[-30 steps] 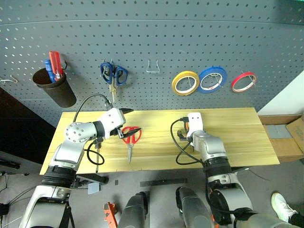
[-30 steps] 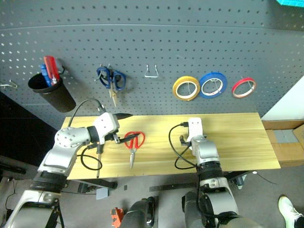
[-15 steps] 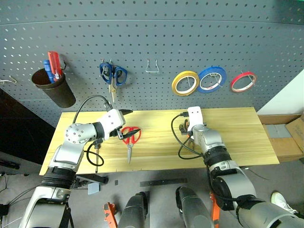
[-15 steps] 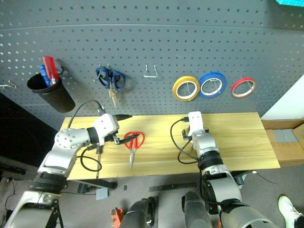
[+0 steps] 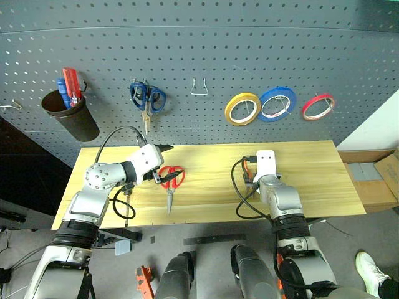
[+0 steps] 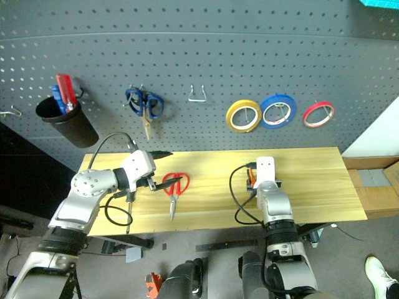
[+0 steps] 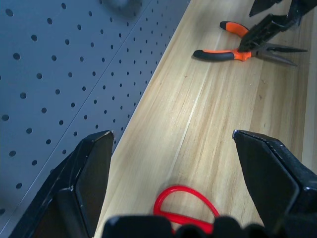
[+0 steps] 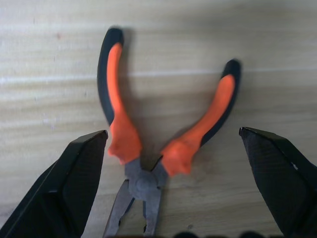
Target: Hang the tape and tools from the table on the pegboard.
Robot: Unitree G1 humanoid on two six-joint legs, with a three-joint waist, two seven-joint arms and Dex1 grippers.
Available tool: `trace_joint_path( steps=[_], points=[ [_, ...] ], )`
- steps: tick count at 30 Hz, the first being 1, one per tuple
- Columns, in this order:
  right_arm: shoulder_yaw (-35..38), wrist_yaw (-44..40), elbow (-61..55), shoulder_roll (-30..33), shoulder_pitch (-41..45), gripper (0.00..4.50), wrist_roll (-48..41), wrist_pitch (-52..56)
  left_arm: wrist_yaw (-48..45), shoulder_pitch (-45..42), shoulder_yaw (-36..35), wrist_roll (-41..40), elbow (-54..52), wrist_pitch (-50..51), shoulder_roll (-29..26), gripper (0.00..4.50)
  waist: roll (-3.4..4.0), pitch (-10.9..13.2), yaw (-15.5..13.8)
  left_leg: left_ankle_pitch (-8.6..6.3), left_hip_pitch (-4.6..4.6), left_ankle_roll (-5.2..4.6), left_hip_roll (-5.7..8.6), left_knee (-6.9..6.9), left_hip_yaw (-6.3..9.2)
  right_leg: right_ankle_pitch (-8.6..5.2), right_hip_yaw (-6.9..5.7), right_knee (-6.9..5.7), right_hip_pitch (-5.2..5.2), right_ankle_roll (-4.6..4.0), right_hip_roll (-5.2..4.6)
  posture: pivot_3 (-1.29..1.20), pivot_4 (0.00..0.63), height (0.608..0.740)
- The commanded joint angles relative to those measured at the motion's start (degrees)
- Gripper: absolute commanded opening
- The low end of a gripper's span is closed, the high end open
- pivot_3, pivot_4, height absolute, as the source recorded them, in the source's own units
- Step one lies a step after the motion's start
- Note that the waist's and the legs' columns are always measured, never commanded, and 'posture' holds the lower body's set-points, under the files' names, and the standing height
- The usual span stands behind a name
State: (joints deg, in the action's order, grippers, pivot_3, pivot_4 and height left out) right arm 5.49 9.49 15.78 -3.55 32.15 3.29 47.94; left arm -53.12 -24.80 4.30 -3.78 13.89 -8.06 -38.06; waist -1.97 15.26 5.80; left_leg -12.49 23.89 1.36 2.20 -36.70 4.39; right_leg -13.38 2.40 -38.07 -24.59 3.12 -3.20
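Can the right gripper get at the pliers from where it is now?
Probably yes. The right gripper is open, its fingers either side of the pliers, which lie flat on the table with handles spread and nothing between.

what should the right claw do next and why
Probably lower and close on the pliers. The right claw is open, its fingers straddling the orange handles, and the pliers lie flat on the table, not yet on the pegboard.

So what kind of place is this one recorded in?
Probably a workshop or tool bench: a dark grey pegboard with hooks holding scissors and tape rings, above a wooden table where red scissors and pliers lie.
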Motion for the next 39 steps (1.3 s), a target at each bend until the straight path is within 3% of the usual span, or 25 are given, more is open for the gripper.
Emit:
trace_joint_path(
  steps=[1, 12, 26, 29, 35, 39],
  points=[
    [1.66, 2.23, -0.9, -1.61, -0.28, 4.43, -1.01, 1.39, 0.12, -0.74, -0.59, 0.08, -0.4, -1.21, -0.28, 4.13, 0.0, 0.0, 0.0, 0.0, 0.0, 0.0, 0.0, 0.0, 0.02, 0.0, -0.01, 0.0, 0.01, 0.0, 0.0, -0.12, 0.239, 0.74],
    [5.99, 2.09, 14.91, 0.85, 6.81, 4.43, -3.82, -3.48, 0.07, -1.01, -0.37, 0.24, -0.14, -1.24, -0.15, 4.13, 0.0, 0.0, 0.29, 0.0, 0.0, 0.0, 0.02, -0.01, -0.01, 0.01, 0.0, 0.0, 0.01, -0.01, 0.0, -0.11, 0.233, 0.74],
    [5.43, 0.0, 31.21, 2.39, 13.1, 4.43, -5.27, -11.73, -0.08, -1.09, -0.42, 0.18, 0.03, -1.45, -0.07, 4.13, -0.02, -0.02, 0.66, 0.0, -0.07, 0.0, 0.0, -0.06, 0.02, 0.05, -0.01, -0.01, 0.14, -0.04, 0.04, -0.1, 0.227, 0.74],
    [4.35, -0.96, 32.83, 2.88, 13.46, 3.81, -4.65, -13.24, -0.07, -1.09, -0.43, 0.19, 0.06, -1.51, -0.07, 4.13, -0.02, -0.02, 0.68, 0.0, -0.1, 0.0, 0.0, -0.13, 0.03, 0.06, -0.02, 0.0, 0.21, -0.02, 0.04, -0.1, 0.227, 0.74],
    [2.93, -1.63, 33.58, 3.33, 13.09, 1.86, -4.32, -14.46, -0.13, -1.14, -0.39, 0.16, 0.37, -1.73, 0.02, 4.13, -0.02, -0.02, 0.66, 0.0, -0.1, 0.0, 0.01, -0.17, 0.05, 0.07, -0.02, 0.01, 0.24, -0.01, 0.04, -0.11, 0.223, 0.74],
    [1.6, -2.4, 34.58, 3.49, 13.31, 1.87, -3.86, -14.63, -0.27, -1.5, -0.29, 0.17, 1.14, -2.19, 0.15, 4.13, -0.02, -0.03, 0.67, 0.0, -0.1, 0.0, 0.01, -0.18, 0.05, 0.08, -0.02, 0.0, 0.24, 0.0, 0.04, -0.11, 0.223, 0.74]
  ],
)
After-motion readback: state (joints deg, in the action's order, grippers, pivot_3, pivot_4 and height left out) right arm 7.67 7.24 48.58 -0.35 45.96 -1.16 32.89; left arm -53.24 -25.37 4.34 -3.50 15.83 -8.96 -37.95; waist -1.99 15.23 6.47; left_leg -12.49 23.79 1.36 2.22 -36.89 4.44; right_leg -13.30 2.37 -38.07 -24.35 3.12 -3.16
